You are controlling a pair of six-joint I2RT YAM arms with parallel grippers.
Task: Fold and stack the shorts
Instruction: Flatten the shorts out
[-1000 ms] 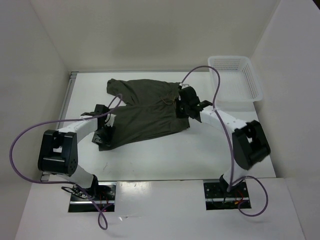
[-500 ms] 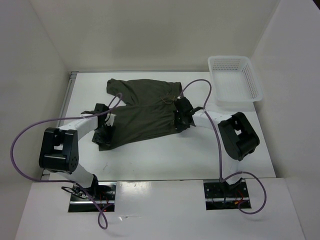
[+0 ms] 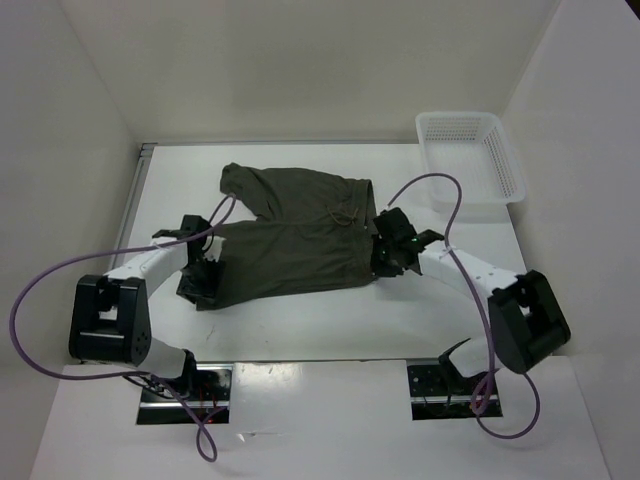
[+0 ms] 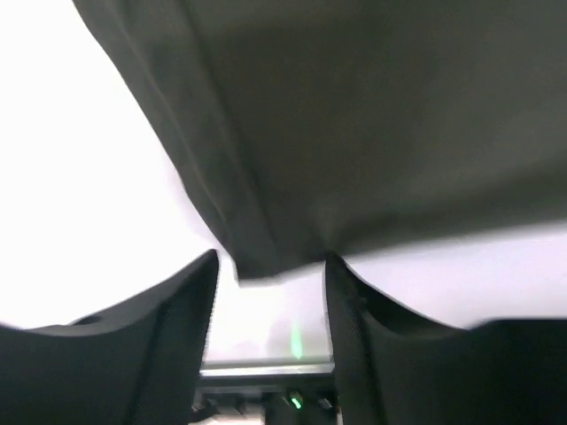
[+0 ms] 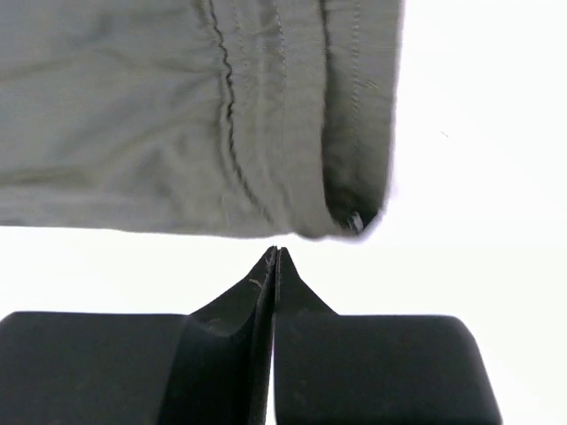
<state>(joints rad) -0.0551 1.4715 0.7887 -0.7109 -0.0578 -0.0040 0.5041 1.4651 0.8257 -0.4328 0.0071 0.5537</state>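
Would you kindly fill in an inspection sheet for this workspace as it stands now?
Surface: white table, flat and evenly lit.
Job's things: dark olive cloth shorts spread out, not yet folded, waistband toward the right arm, legs toward the left arm.
Clutter: white plastic mesh basket at the far right corner, nothing seen inside.
Grippers: left gripper open, a leg-hem corner lying between its fingers. Right gripper shut, tips at the waistband edge, no cloth seen between them.
Cables: purple cables, one looping from each arm.
Surroundings: white walls on three sides, nothing else seen.
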